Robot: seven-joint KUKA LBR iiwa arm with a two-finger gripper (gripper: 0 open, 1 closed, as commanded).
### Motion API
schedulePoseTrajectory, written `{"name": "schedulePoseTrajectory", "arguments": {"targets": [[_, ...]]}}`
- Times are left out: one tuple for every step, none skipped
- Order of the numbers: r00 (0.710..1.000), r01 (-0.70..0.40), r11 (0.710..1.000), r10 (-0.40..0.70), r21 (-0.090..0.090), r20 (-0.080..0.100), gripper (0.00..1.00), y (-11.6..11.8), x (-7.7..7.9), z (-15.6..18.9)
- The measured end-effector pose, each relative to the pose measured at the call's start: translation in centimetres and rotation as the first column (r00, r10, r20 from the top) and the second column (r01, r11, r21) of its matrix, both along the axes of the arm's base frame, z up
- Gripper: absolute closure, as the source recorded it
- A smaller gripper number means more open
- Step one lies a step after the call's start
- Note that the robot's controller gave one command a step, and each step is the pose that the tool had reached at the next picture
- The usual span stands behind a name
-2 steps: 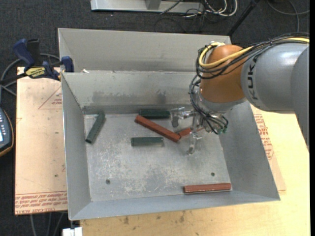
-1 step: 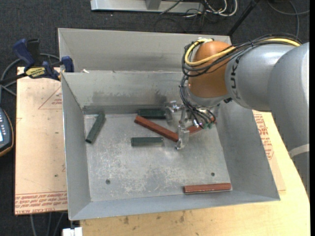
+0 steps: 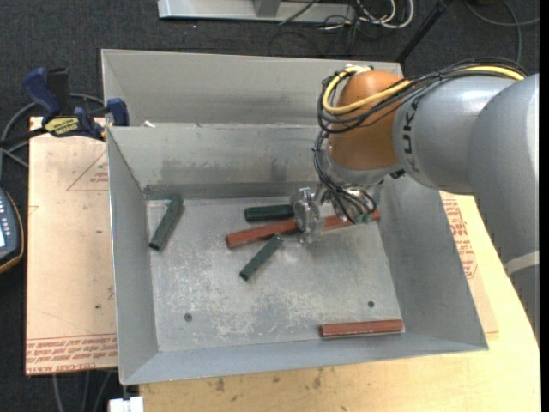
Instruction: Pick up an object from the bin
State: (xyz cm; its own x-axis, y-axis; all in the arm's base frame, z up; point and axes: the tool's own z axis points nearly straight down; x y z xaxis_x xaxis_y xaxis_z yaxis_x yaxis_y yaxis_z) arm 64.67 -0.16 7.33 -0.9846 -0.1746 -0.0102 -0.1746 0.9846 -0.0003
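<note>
Gripper: the gripper [image 3: 305, 221] is seen lowered to the floor of the grey metal bin [image 3: 129, 256], a little toward 1 o'clock of the floor's centre.
Jaw state: it cannot be told from this view whether the jaws are apart or together.
Thing at the gripper: a red-brown flat bar [image 3: 257, 234] is laid almost level, its right end meeting the gripper and its left end pointing to 8 o'clock.
Beyond the gripper: a further red-brown stretch [image 3: 352, 220] is seen at 3 o'clock of the gripper, partly under the wrist cables. Whether it is the same bar or a second one cannot be told.
Close neighbours: an upper dark green bar [image 3: 268, 213] is laid just beside the red-brown flat bar at 10 o'clock of the gripper. A lower dark green bar [image 3: 261, 257] is tilted at 8 o'clock, its top end near the red-brown flat bar.
Well apart: a far-left dark green bar [image 3: 165, 223] is set by the left wall at 9 o'clock, and a front red-brown bar [image 3: 361, 328] lies along the front wall at 5 o'clock.
What overhangs: the orange wrist cover [image 3: 364, 123] and the grey arm [image 3: 463, 136] hide the bin's back right corner.
Count, dark green bars: three.
Count, red-brown bars: two for certain, perhaps three.
</note>
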Motion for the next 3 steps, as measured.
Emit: {"name": "schedulePoseTrajectory", "arguments": {"targets": [[0.789, 0.615, 0.789, -0.615, 0.004, -0.007, 1.00, -1.7, 0.0, -0.1], [0.833, 0.553, 0.833, -0.553, 0.001, -0.003, 1.00, -8.5, 0.0, 0.2], [0.999, 0.055, 0.999, -0.055, -0.001, -0.003, 1.00, -6.7, 0.8, 4.3]]}}
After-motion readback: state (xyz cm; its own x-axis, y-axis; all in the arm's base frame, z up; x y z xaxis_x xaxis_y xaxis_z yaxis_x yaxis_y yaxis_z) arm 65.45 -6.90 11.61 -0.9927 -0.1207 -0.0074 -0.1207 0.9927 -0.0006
